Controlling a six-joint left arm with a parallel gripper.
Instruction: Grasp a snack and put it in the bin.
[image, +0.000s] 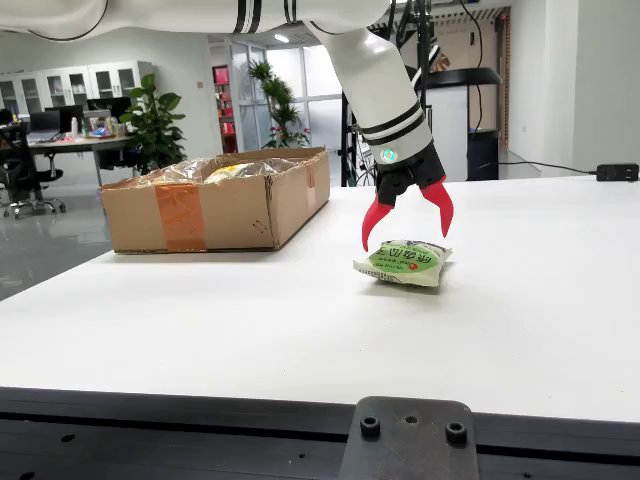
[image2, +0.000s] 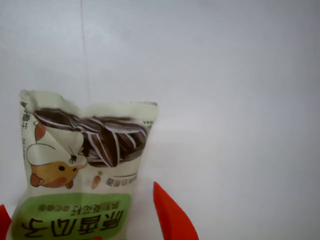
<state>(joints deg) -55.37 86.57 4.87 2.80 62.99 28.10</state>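
Observation:
A green and cream snack bag (image: 404, 262) lies flat on the white table (image: 300, 320). In the wrist view the bag (image2: 85, 165) shows sunflower seeds and a hamster picture. My gripper (image: 407, 232) with red fingers is open and hangs just above the bag, one finger on each side of it, not touching. In the wrist view one red fingertip (image2: 172, 217) shows right of the bag and another at the lower left corner. The bin is an open cardboard box (image: 215, 205) at the table's far left, with shiny packets inside.
The table's front edge has a black rail with a mount plate (image: 408, 440). Office desks, plants and a black stand stand behind the table. A power strip (image: 617, 172) lies at the far right edge.

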